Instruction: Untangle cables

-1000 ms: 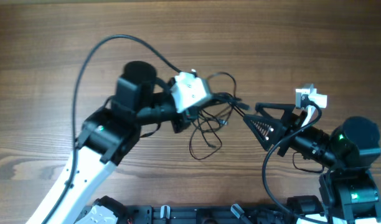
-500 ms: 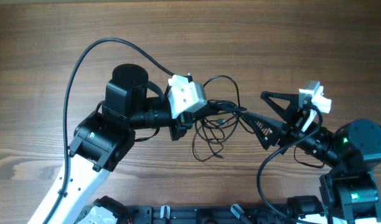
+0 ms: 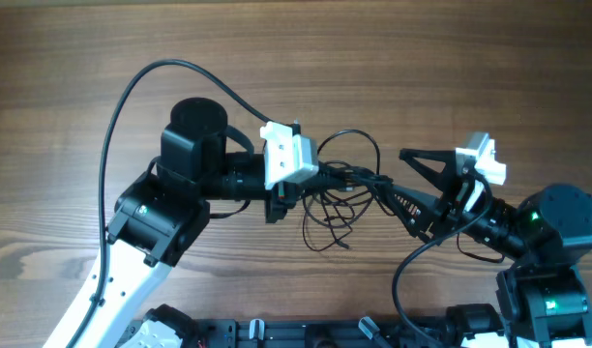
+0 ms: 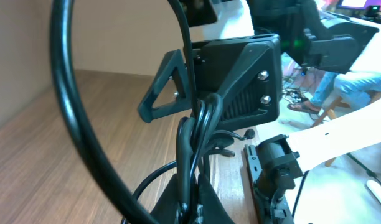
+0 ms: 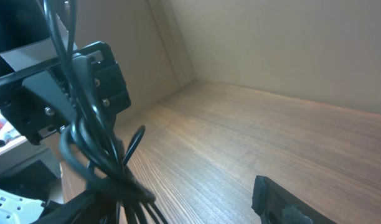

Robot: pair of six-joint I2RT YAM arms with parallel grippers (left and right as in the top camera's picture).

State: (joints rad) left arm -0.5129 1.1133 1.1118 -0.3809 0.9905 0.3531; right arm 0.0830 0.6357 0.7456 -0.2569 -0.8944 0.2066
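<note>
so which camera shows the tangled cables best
overhead: the whole bunch of cables with its loose loops is visible. The left wrist view shows only a close bundle of strands; the right wrist view a few crossing strands.

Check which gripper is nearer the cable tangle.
Left. The left gripper is shut on the cables and holds the bunch itself. The right gripper stands open at the bunch's right end, not clamped on it.
</note>
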